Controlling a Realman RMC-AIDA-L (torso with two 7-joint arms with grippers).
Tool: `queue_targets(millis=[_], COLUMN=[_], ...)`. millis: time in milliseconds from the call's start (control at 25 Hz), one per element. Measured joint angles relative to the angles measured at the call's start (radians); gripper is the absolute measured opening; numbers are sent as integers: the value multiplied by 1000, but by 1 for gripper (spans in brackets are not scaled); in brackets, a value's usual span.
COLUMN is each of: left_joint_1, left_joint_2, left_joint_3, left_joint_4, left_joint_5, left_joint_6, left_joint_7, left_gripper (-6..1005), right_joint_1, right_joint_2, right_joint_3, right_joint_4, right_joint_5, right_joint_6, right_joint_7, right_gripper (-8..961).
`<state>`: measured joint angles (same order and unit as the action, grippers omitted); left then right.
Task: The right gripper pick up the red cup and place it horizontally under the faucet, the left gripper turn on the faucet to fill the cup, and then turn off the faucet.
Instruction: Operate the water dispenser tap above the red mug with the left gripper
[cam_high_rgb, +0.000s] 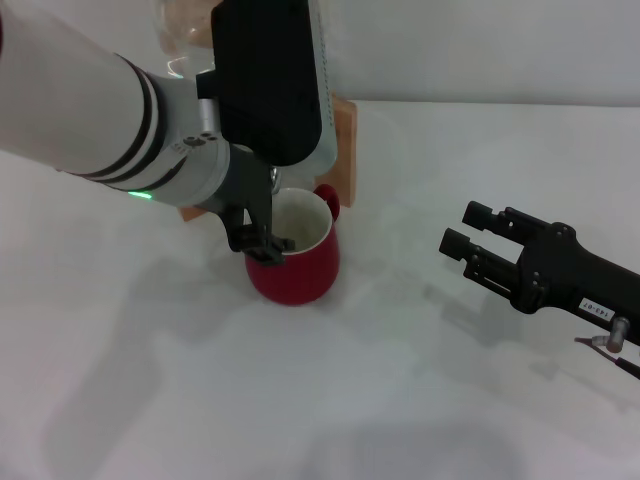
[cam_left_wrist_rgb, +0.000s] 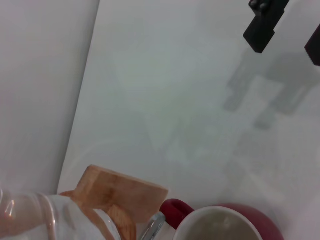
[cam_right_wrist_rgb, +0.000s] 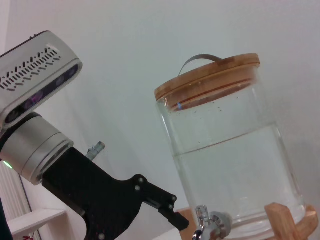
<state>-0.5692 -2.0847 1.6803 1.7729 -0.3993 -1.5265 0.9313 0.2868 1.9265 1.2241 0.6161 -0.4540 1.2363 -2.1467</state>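
Closest to us, the unlabelled black left gripper (cam_high_rgb: 262, 240) hangs just before the small chrome faucet (cam_right_wrist_rgb: 206, 226), over the upright squat red cup (cam_high_rgb: 297, 268), finger spread hidden, while the labelled right gripper (cam_high_rgb: 462, 228) waits open, well off.

The red cup (cam_high_rgb: 298, 262) stands upright on the table (cam_high_rgb: 400, 380), glossy and squat, its cream-white inside open upward and its small loop handle turned toward the jug. The chrome faucet (cam_right_wrist_rgb: 206, 226) juts from the clear jug's base, spout pointing down just above the cup's rim.
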Motion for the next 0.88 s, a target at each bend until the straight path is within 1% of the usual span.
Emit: queue_targets(millis=[160,360,880], left_joint_1=[-2,-9,-21], left_joint_2=[0,0,0], left_joint_3=[2,26,30], left_joint_4=[0,1,0], left_joint_5=[0,1,1], left_joint_6=[4,15,20], left_joint_7=[-3,-11,-21], left_gripper=[887,887,887], right_joint_1=[0,-9,-22], right_joint_2=[0,0,0], right_joint_3=[0,0,2], right_joint_4=[0,0,-5], right_joint_5=[0,0,0], right_joint_6=[0,6,22], right_joint_7=[0,-3,-4], right_gripper=[558,558,558])
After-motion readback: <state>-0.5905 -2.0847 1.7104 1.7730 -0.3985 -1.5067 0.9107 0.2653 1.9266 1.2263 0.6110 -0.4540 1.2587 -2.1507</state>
